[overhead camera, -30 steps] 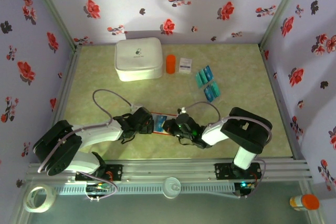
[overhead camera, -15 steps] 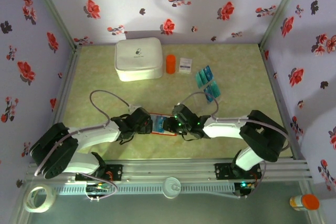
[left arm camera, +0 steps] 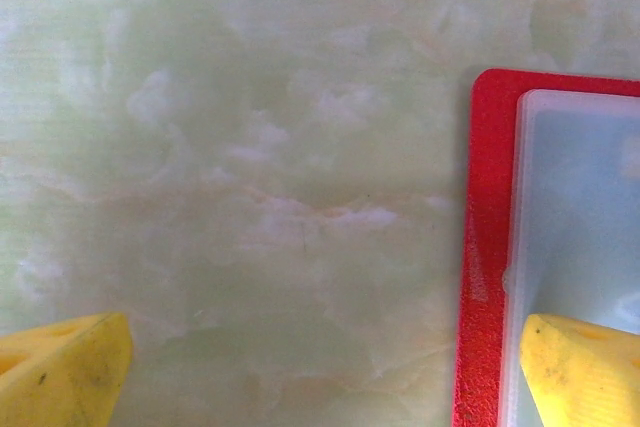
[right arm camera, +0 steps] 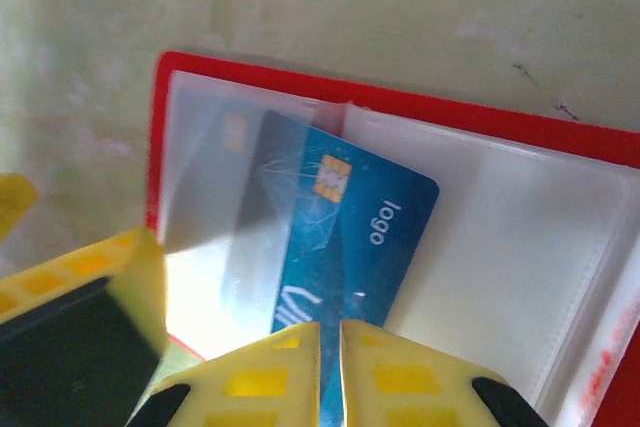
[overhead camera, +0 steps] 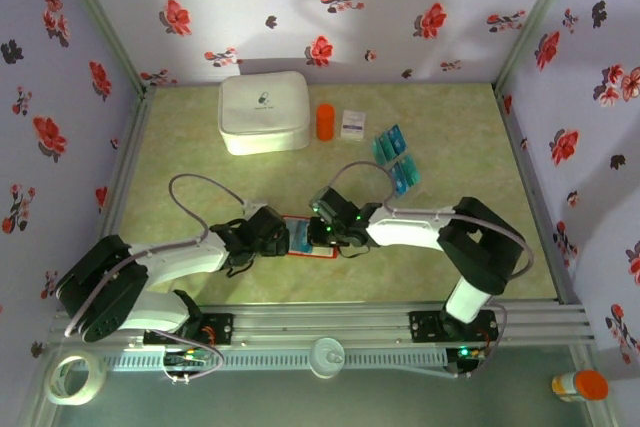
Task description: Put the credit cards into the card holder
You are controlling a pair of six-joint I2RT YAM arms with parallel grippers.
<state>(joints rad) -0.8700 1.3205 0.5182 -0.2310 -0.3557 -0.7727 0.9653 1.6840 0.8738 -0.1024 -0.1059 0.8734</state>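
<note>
On the table (overhead camera: 470, 147), near its front edge, the card holder (left arm camera: 492, 247) is found lying open; the left gripper (left arm camera: 320, 377) is spread wide, nothing held, one finger over the holder's edge; the right gripper (right arm camera: 331, 367) is closed to a slit, tips upon a blue card (right arm camera: 350, 237) lodged partway in a clear pocket; further credit cards (overhead camera: 395, 159) are noted well apart.

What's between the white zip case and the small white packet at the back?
An orange cylinder stands between the white zip case and the white packet, as the top view shows.
</note>
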